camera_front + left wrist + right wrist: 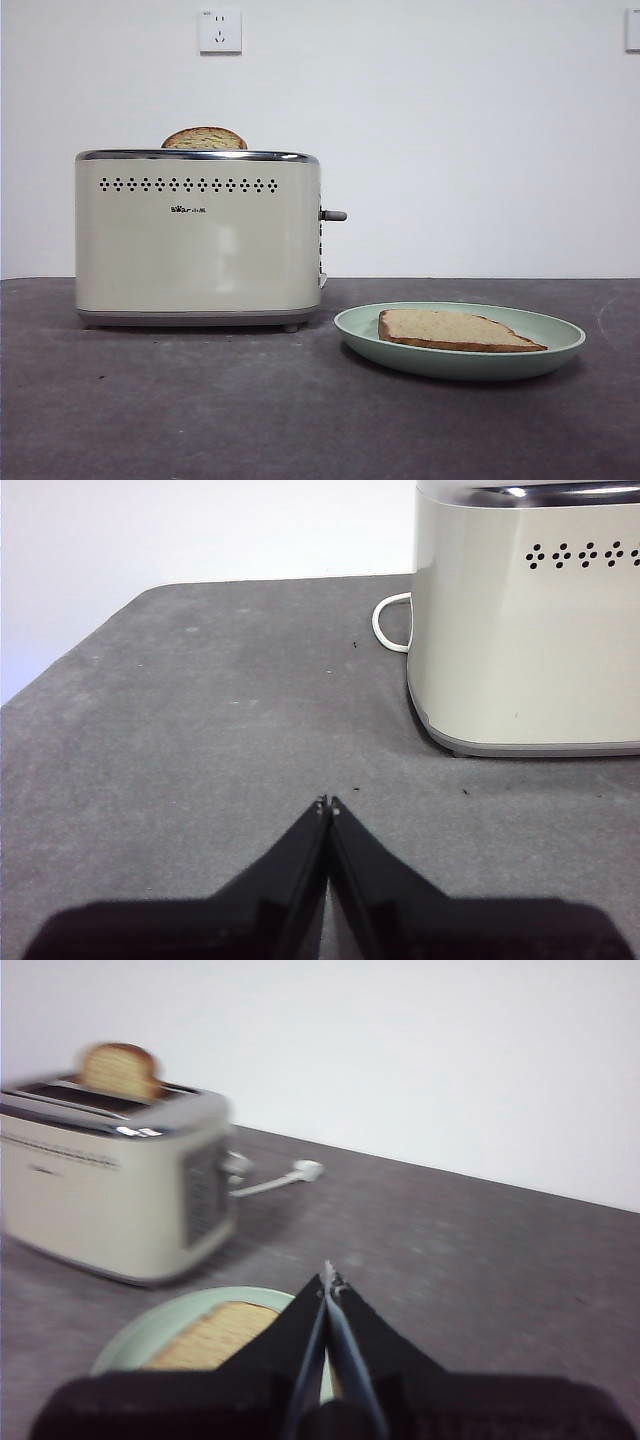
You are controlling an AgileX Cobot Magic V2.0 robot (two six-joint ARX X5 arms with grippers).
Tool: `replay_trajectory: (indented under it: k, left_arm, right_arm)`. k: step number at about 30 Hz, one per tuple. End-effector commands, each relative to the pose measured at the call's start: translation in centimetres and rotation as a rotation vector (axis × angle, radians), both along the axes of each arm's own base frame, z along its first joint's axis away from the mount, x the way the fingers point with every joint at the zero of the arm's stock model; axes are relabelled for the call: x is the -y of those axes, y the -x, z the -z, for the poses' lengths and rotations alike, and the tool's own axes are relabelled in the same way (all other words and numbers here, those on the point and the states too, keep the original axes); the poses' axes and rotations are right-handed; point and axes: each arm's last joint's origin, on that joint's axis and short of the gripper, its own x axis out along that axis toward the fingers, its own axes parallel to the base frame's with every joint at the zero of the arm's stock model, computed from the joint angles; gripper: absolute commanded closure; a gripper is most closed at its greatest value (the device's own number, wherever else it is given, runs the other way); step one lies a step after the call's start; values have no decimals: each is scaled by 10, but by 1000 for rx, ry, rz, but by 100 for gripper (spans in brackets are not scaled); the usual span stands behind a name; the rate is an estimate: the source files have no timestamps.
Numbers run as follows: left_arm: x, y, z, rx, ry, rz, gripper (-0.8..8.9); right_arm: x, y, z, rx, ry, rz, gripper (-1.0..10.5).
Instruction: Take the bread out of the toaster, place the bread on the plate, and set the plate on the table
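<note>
The cream toaster stands on the left of the table, with one slice of bread poking up from its far slot. To its right the mint-green plate rests on the table and carries a second slice of bread lying flat. My right gripper is shut and empty, hovering high in front of the plate and its bread. My left gripper is shut and empty, low over the table, left of the toaster.
A white power cord curls behind the toaster, ending in a plug lying on the table. A white wall with a socket closes the back. The table's left edge shows in the left wrist view.
</note>
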Motion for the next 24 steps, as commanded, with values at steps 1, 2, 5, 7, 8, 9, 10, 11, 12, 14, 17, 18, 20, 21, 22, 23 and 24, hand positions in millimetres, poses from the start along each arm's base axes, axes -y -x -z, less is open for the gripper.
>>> replay_trajectory:
  k: [1, 2, 5, 7, 8, 9, 10, 11, 12, 14, 17, 18, 20, 21, 22, 23, 24]
  left_arm:
    - [0, -1, 3, -4, 9, -8, 817]
    - [0, -1, 3, -3, 9, -8, 817]
    - [0, -1, 3, -4, 9, -8, 817]
    - [0, -1, 3, -3, 9, -8, 817]
    - [0, -1, 3, -4, 9, -8, 817]
    - [0, -1, 3, -3, 9, -8, 817]
    - [0, -1, 3, -4, 9, -8, 817]
    - [0, -1, 3, -4, 9, -8, 817]
    - [0, -1, 3, -3, 9, -8, 817]
    - [0, -1, 3, -3, 9, -8, 817]
    - [0, -1, 3, -3, 9, -8, 817]
    - [0, -1, 3, -3, 9, -8, 817]
    - [0, -1, 3, -3, 9, -8, 817]
    - [0, -1, 3, -3, 9, -8, 817]
    - [0, -1, 3, -3, 9, -8, 817]
    - [0, -1, 3, -3, 9, -8, 817]
    - [0, -1, 3, -3, 9, -8, 817]
  right_arm:
    - [1, -3, 25, 20, -23, 47, 945]
    - [2, -4, 33, 26, -32, 70, 945]
    - [3, -6, 53, 29, -64, 106, 945]
    - [3, -8, 65, 21, -84, 107, 945]
    - [3, -8, 71, 12, -90, 108, 945]
    - [2, -8, 77, 1, -96, 108, 945]
    - [2, -9, 82, -13, -100, 108, 945]
    - [3, -8, 84, -38, -94, 113, 945]
    - [3, -7, 86, -52, -93, 124, 945]
    - [3, -7, 87, -55, -81, 127, 945]
    - [3, -7, 88, -66, -73, 127, 945]
    - [3, -6, 90, -84, -71, 127, 945]
    - [3, -6, 94, -128, -68, 129, 945]
    - [3, -6, 93, -123, -70, 128, 945]
    - [3, -6, 93, -123, -69, 129, 945]
    - [3, -6, 93, -123, -68, 128, 945]
    - [3, -6, 93, -123, -69, 128, 945]
